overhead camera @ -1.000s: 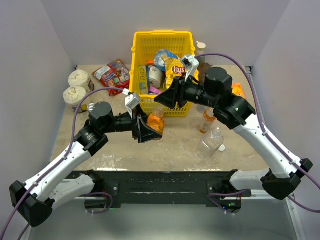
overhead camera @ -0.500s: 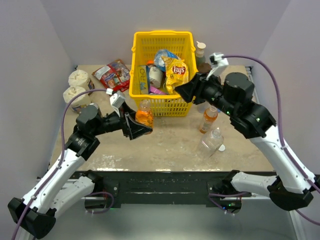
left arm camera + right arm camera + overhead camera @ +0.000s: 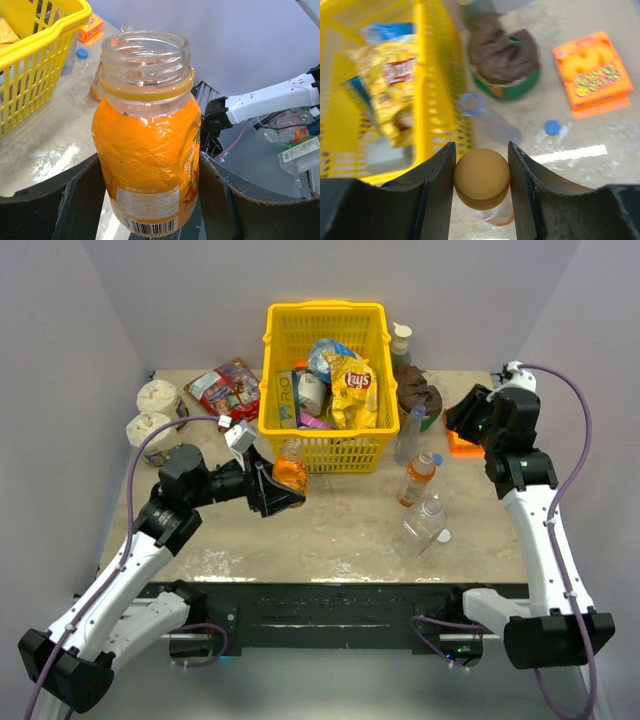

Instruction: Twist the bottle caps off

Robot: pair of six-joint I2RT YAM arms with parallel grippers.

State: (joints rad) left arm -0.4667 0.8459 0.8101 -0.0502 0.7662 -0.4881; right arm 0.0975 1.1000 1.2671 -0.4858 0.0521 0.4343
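Note:
My left gripper is shut on the small orange juice bottle in front of the basket. In the left wrist view the bottle stands between the fingers with an open, capless mouth. My right gripper is at the right, above the table, and in its wrist view it is shut on a round orange cap. A tall bottle with an orange label, a clear bottle by the basket and a clear bottle standing upright are mid-right. A blue cap and a white cap lie loose.
A yellow basket of snacks stands at the back centre. Two crinkled white tubs and a snack packet are at the left. A brown-topped tub and an orange box are at the right.
My right arm has swung right, away from the basket and the juice bottle, with the orange cap in its jaws. My left gripper has drawn the open juice bottle slightly left.

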